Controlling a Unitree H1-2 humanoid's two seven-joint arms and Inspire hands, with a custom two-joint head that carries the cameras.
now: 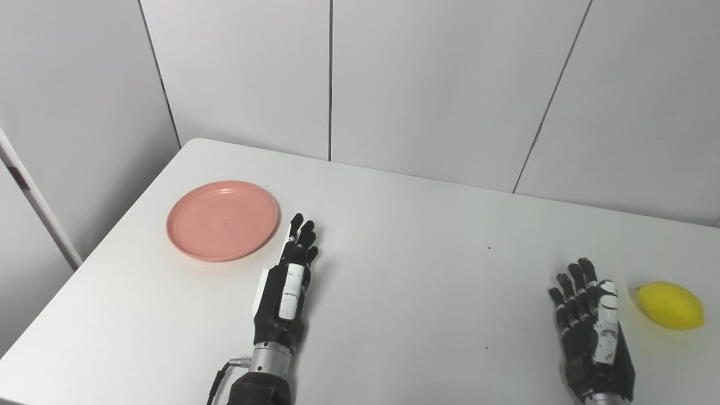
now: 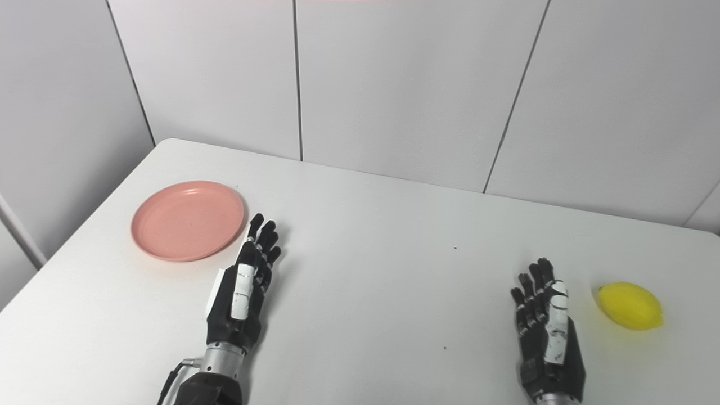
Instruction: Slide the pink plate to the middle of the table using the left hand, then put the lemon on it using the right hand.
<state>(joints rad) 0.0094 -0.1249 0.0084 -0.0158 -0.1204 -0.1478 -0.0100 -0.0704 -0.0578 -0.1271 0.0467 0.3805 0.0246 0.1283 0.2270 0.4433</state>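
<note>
Pale grey wall panels (image 1: 427, 84), divided by thin dark seams, are seen behind a white table (image 1: 405, 225) whose far edge runs along them. Near the table's left edge, toward the far left corner, the pink plate (image 1: 223, 220) is laid flat and nothing is carried on it. Just beside the plate's right rim, on the near side, the left hand (image 1: 288, 287) is held over the table with its fingers stretched forward and kept close together; nothing is grasped, and the plate is not touched. Its arm is brought in from the near edge, and a dark cable is seen at the wrist. Close to the table's right edge, nearer the front than the plate, the lemon (image 1: 670, 305) is found lying on its side. Just to the left of it the right hand (image 1: 592, 326) is positioned, empty, with its fingers extended and slightly spread; a narrow strip of table is left between hand and lemon. Both hands are kept well apart, and a few small dark specks are scattered on the surface between them.
</note>
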